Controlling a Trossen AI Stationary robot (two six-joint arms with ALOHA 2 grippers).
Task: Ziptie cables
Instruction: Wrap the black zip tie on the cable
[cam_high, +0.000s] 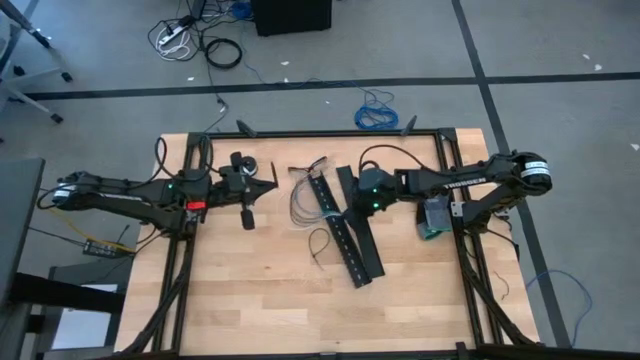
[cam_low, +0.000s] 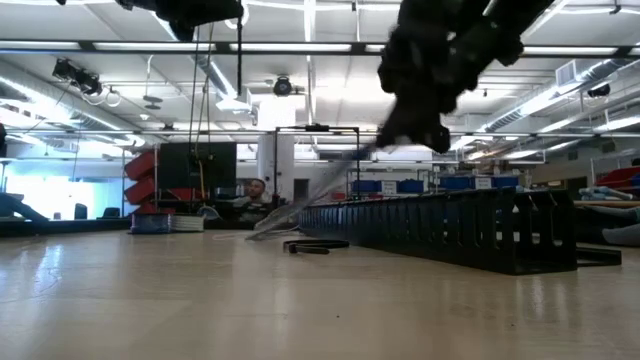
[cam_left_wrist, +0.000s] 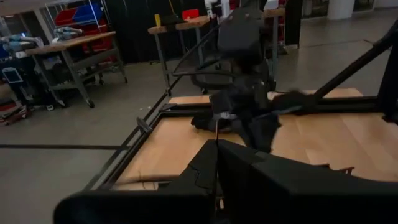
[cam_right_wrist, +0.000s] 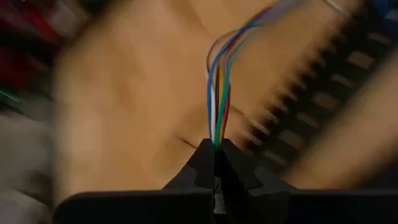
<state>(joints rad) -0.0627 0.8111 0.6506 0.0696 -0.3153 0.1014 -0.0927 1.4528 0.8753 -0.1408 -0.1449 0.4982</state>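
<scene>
Right gripper: the right gripper (cam_right_wrist: 214, 163) is pressed together on the near ends of the cables (cam_right_wrist: 217, 99), a tight fan of thin blue, white, green, orange and brownish wires, over the middle of the tabletop (cam_high: 250, 300).
Left gripper: the left gripper (cam_left_wrist: 216, 163) is pinched on a hair-thin black strip, probably one of the zipties (cam_left_wrist: 216, 129), which sticks out from its tips; it hovers left of centre, nearer the far edge.
Cables on the table: in the high view the bundle (cam_high: 303, 200) lies in the middle, splaying toward the far edge, just left of the black strips (cam_high: 345, 225).
Strips: two long, rigid, black pieces, one slotted and one plain, laid diagonally from the centre toward the near edge.
Loop: a small dark loop (cam_high: 318, 245) lies just nearside of the bundle.
Step in hand: by my reading, gathering, with wires lifted in one hand and the tie in the other.
Next move: bring the tie across to the bundle and wrap it round; the tie is narrow, so alignment must be close.
Beyond the table: a blue coiled cable (cam_high: 377, 110) lies on the floor.
</scene>
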